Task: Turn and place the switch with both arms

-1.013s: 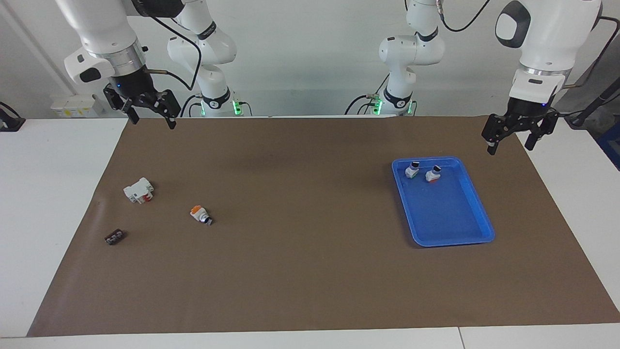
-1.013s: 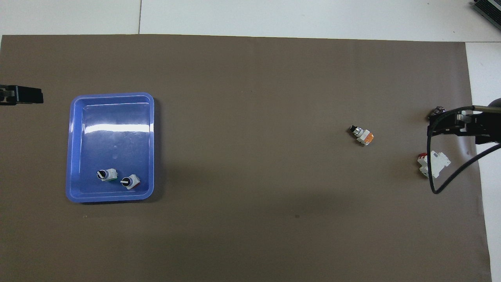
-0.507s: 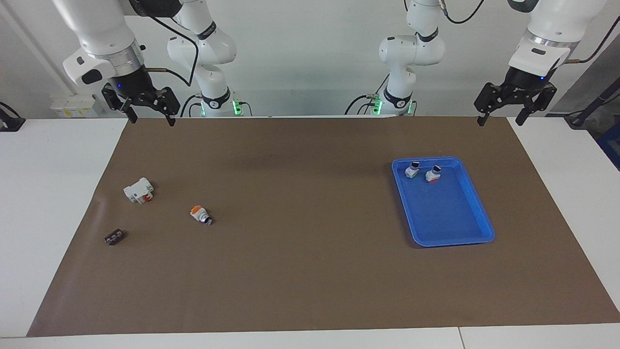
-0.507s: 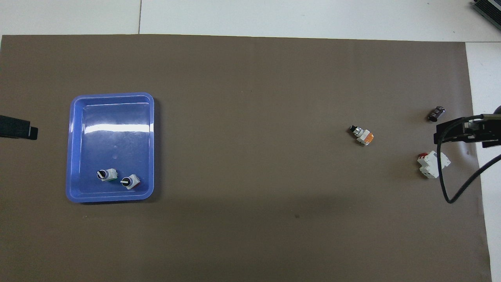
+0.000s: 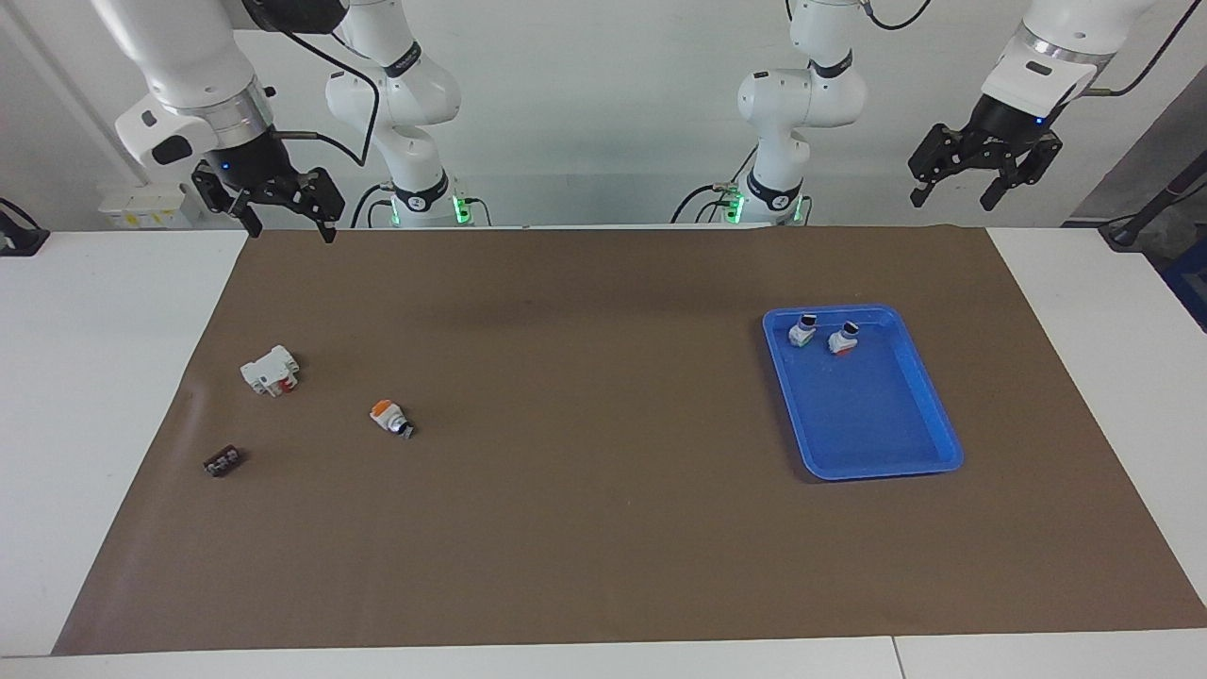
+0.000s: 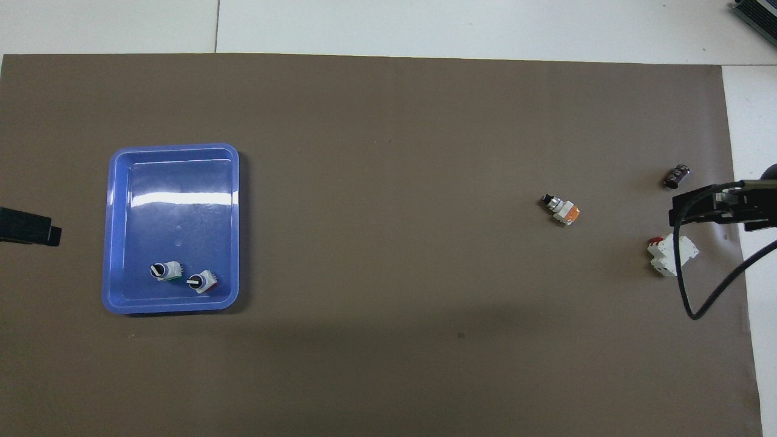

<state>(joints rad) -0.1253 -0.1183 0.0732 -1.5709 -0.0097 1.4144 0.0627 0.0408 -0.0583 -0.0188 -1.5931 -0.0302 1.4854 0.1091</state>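
Note:
The switch (image 5: pixel 802 331) stands in the blue tray (image 5: pixel 905 465), in the tray's corner nearest the robots; it has a white body, a green base and a dark knob on top (image 6: pixel 165 271). My left gripper (image 5: pixel 952 200) hangs open and empty, high over the mat's edge at the left arm's end, well apart from the tray. Over the mat's corner at the right arm's end, my right gripper (image 5: pixel 289 231) is also raised, open and empty.
A second switch with a red base (image 5: pixel 842 339) stands beside the green one in the tray. Toward the right arm's end lie an orange-ended switch (image 5: pixel 388 417), a white block with a red part (image 5: pixel 271 370) and a small dark part (image 5: pixel 223 461).
My left gripper has risen and drawn back toward the robots' end. The right gripper has barely moved. Neither switch in the tray has moved.

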